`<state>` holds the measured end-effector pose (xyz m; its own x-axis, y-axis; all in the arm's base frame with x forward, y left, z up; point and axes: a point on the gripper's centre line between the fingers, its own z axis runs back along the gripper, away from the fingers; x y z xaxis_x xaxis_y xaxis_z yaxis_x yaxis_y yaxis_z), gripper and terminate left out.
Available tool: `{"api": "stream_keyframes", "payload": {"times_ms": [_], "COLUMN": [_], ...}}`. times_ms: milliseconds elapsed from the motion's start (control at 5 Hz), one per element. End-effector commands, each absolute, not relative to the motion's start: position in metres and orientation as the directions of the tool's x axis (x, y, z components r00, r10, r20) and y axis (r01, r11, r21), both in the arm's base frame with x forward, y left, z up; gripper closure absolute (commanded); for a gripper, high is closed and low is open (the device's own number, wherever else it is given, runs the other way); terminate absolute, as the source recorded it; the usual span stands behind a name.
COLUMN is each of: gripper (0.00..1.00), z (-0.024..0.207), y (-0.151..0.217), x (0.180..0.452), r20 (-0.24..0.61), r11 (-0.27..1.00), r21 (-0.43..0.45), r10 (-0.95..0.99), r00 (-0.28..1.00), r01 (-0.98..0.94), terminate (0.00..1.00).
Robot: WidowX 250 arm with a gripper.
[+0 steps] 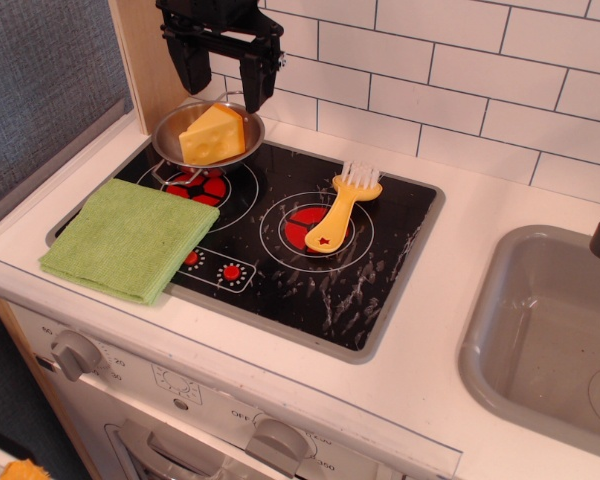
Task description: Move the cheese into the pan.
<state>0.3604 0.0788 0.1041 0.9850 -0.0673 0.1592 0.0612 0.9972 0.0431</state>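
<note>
The yellow-orange cheese (pixel 213 134) wedge rests inside the small shiny steel pan (pixel 170 133), which sits on the back left burner of the black stovetop. My black gripper (pixel 224 82) hangs open and empty straight above the pan, its two fingers spread apart and clear of the cheese.
A folded green cloth (pixel 130 238) lies over the stovetop's left front corner. A yellow brush-spatula with a red star (pixel 340 207) lies on the right burner. A grey sink basin (pixel 550 330) is at the right. White tiled wall runs behind, a wooden panel (pixel 140 55) at the back left.
</note>
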Motion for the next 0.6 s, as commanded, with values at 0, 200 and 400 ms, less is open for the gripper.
{"api": "stream_keyframes", "payload": {"times_ms": [0, 200, 400], "gripper": [0.00, 0.00, 0.00], "z": [0.1177, 0.1177, 0.1177], "y": [0.0758, 0.0758, 0.0758], "x": [0.3546, 0.3546, 0.3546], "r20": [0.174, 0.174, 0.174], "r11": [0.990, 0.990, 0.990], "r21": [0.033, 0.033, 0.033], "r10": [-0.140, -0.140, -0.140], "r00": [0.975, 0.975, 0.975], "r01": [0.137, 0.137, 0.137], "terminate": [0.00, 0.00, 1.00]}}
